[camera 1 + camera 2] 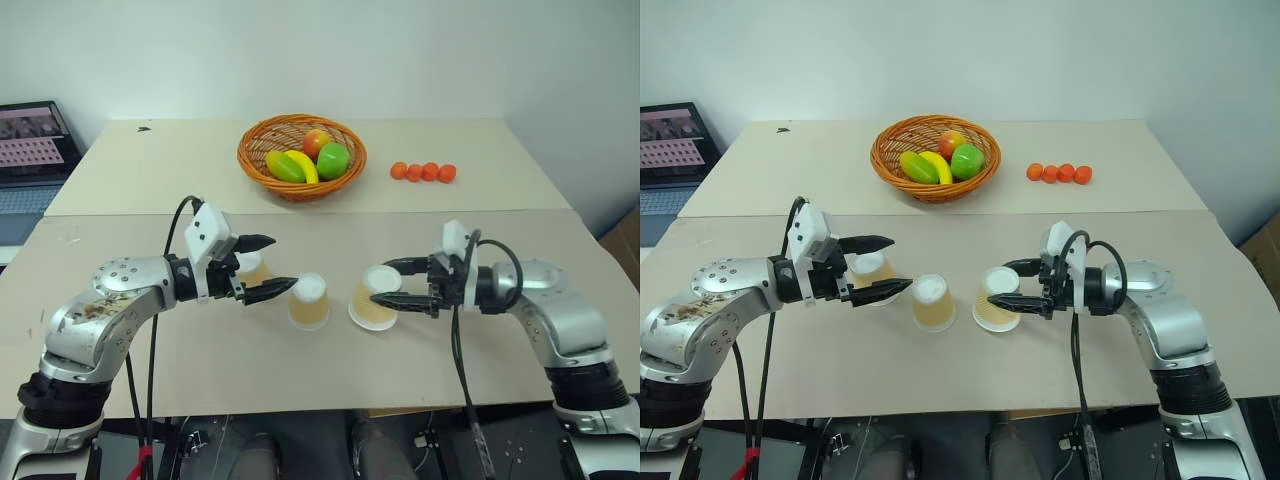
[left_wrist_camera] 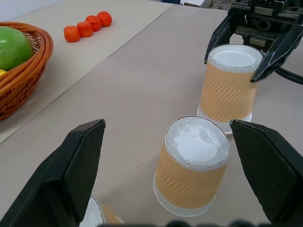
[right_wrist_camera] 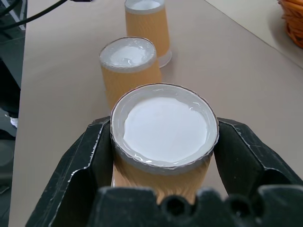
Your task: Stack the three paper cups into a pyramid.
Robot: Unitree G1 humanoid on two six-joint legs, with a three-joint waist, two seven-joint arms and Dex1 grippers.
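Observation:
Three tan paper cups stand upside down in a row on the near table, white bases up. My right gripper [image 1: 380, 281] is shut on the right cup [image 1: 373, 300], a black finger on each side just below its base [image 3: 165, 123]; this cup leans slightly. The middle cup [image 1: 309, 300] stands free a little to its left, seen also in the left wrist view [image 2: 191, 168]. My left gripper [image 1: 268, 266] is open, pointing toward the middle cup. The left cup [image 1: 251, 268] sits just behind its fingers, partly hidden by them.
A wicker basket [image 1: 246, 152] with fruit stands on the far table. Several small orange balls [image 1: 422, 172] lie in a row to its right. A laptop screen [image 1: 35, 140] is off the table's far left. A seam runs between the two tables.

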